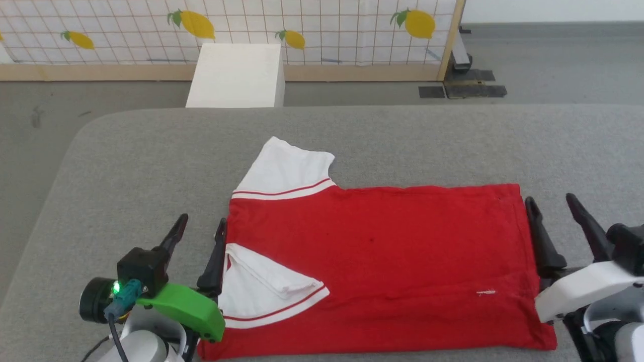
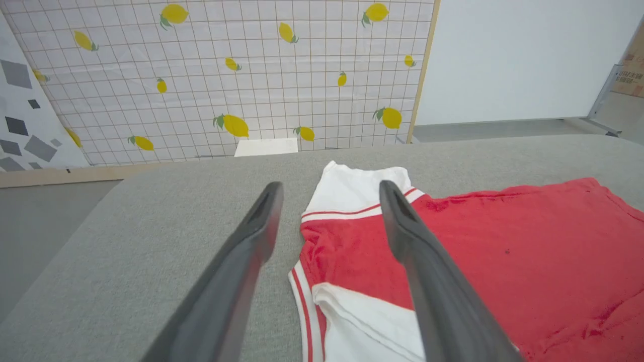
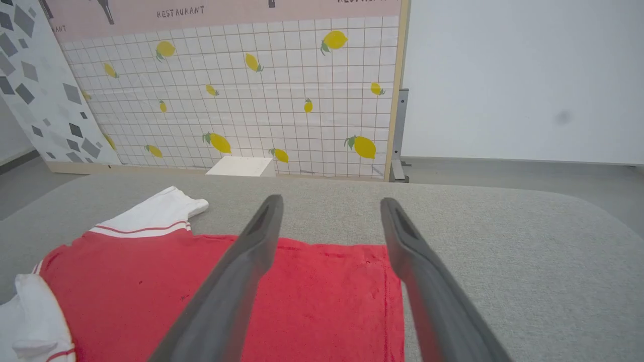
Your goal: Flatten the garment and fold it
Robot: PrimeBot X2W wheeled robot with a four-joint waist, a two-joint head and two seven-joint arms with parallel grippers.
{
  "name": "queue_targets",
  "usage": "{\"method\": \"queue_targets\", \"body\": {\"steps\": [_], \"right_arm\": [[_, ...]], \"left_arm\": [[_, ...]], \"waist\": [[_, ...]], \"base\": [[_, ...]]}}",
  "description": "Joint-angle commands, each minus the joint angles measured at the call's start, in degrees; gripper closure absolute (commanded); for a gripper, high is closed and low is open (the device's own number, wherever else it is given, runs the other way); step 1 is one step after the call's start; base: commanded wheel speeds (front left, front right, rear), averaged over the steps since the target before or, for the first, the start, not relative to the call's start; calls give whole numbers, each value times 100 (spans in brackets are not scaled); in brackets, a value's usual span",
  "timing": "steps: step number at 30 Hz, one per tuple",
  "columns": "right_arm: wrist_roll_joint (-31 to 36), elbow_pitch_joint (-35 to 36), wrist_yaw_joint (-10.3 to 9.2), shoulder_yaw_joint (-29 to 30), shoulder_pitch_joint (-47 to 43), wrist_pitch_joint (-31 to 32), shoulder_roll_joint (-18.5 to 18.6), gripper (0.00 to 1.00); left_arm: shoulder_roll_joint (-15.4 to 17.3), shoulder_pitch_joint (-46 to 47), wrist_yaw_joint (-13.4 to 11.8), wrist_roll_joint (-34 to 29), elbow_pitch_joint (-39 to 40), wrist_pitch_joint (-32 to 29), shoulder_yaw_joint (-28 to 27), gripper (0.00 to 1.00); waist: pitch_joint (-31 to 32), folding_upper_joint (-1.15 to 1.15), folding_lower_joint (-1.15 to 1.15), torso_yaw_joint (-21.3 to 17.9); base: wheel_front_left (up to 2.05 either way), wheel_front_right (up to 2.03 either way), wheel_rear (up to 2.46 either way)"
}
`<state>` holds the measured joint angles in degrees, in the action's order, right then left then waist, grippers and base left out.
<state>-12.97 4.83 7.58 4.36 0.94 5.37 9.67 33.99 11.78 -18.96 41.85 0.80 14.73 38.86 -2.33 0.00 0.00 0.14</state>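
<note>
progress: shirt (image 1: pixel 382 241) is looking flattened, and I'd guess one lengthwise fold is in. The near edge is lying doubled over with the near sleeve (image 1: pixel 266 286) on top. The far sleeve (image 1: pixel 287 171) is sticking out, so that side and the crosswise folds are waiting.
where: it's lying mid-table (image 1: pixel 126 166), shoulder end by the left gripper (image 1: pixel 202 219), hem by the right gripper (image 1: pixel 549 199).
jaws: both are standing spread wide, gripping nothing.
feel: thin soft knit, red body, white sleeves with striped trim; table is wearing grey felt-like cover.
</note>
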Motion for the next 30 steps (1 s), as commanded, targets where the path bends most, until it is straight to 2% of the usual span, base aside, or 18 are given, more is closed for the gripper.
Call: {"method": "queue_targets", "body": {"steps": [1, 5, 11, 15, 22, 26, 30], "right_arm": [[84, -18, -9, -26, -72, -185, -97, 0], [208, -124, -9, -43, -54, -484, -269, 0], [454, -207, -9, -146, 128, -647, -452, 0], [457, -216, -9, -263, 326, -694, -558, 0], [322, -319, -9, -515, 656, -868, -653, 0], [205, -252, -9, -701, 791, -944, -672, 0], [72, -167, -9, -817, 848, -999, -677, 0]], "left_arm": [[-10, 62, 110, -138, -32, 24, -13, 0], [59, 378, 405, -302, -238, -68, 41, 0], [313, 1421, 930, -543, -611, -917, 284, 0], [534, 2236, 1430, -665, -944, -1659, 448, 0], [829, 3657, 2352, -460, -1685, -2897, 482, 0], [1005, 4313, 2558, -229, -2197, -3680, 548, 0], [1127, 4776, 2620, 163, -2610, -4576, 635, 0]], "waist": [[-134, 0, 0, -123], [-358, 0, 0, -314], [-784, 0, 0, -692], [-1172, 0, 0, -1011], [-1852, 0, 0, -1602], [-2121, 0, 0, -1873], [-2306, 0, 0, -2071]], "base": [[0, 0, 0], [0, 0, 0], [0, 0, 0], [0, 0, 0], [0, 0, 0], [0, 0, 0], [0, 0, 0]]}}
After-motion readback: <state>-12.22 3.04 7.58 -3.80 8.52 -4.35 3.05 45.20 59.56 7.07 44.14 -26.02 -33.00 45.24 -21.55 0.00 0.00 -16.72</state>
